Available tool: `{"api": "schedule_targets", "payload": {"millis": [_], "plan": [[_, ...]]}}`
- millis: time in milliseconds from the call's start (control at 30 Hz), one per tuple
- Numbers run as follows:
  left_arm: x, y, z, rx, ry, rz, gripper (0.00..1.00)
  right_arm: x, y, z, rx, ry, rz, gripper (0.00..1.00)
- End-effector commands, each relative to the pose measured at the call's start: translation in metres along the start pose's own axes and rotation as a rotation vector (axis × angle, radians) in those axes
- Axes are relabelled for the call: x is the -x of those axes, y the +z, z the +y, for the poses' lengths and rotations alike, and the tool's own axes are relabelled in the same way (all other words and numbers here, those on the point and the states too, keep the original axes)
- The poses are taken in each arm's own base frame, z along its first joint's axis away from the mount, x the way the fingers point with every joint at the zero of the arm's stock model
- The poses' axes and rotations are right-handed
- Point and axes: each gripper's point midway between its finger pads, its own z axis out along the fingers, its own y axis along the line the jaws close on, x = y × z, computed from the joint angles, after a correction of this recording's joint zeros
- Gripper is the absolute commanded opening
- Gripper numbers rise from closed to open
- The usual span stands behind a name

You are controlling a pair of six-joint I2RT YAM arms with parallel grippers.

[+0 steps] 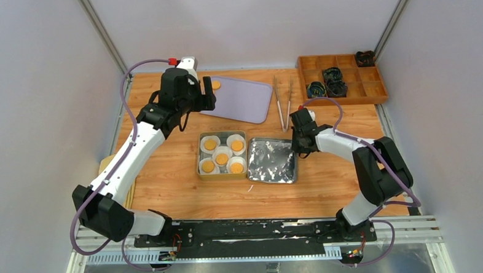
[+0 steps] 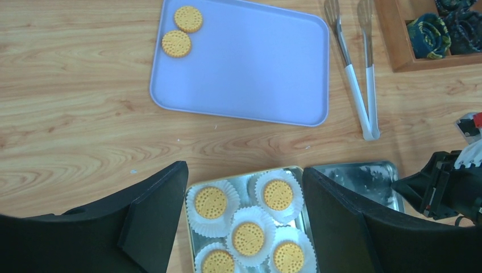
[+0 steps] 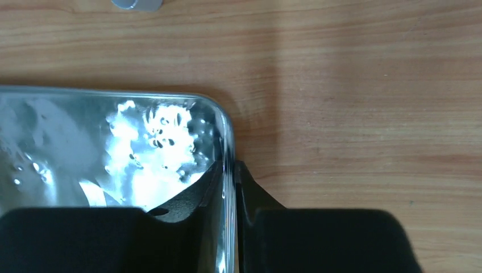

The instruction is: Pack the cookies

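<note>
Two cookies (image 2: 176,43) lie on the tray (image 2: 256,62) beyond the tin (image 2: 245,177), nearest the left gripper (image 1: 205,96), wide open and empty; right gripper (image 3: 227,176) clamps the lid (image 3: 113,142) beside the tin.

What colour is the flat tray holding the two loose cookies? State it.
Plain pale lavender. The tray shows best in the left wrist view.

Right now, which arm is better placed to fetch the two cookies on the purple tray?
Left. The left gripper hangs open by the cookies on the tray; the right gripper is shut on the lid.
</note>
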Motion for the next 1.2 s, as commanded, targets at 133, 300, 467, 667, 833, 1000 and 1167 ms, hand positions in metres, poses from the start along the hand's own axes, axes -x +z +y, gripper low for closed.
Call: {"api": "schedule_targets", "payload": {"millis": [133,300,467,667,833,1000,1167], "plan": [[0.01,-0.006,-0.002,-0.003,0.014,-0.025,0.79,-0.034,-0.005,-0.011,-0.034,0.005,0.095,0.0],[0.003,-0.004,-0.007,-0.032,0.011,-0.002,0.79,0.009,-0.057,-0.017,-0.045,0.002,-0.066,0.0],[-0.006,0.0,-0.025,-0.13,0.026,0.018,0.83,0.059,-0.132,-0.015,-0.001,0.007,-0.254,0.0],[-0.037,0.007,-0.079,-0.462,0.004,0.079,0.98,0.101,-0.186,0.012,0.149,0.0,-0.376,0.0],[-0.052,0.01,-0.105,-0.642,-0.032,0.069,0.99,0.125,-0.205,0.039,0.259,-0.007,-0.4,0.0],[-0.059,0.009,-0.119,-0.733,-0.028,0.086,0.99,0.141,-0.206,0.055,0.31,-0.018,-0.409,0.0],[-0.06,0.013,-0.132,-0.795,-0.061,0.096,0.97,0.147,-0.198,0.076,0.383,-0.021,-0.384,0.0]]}}
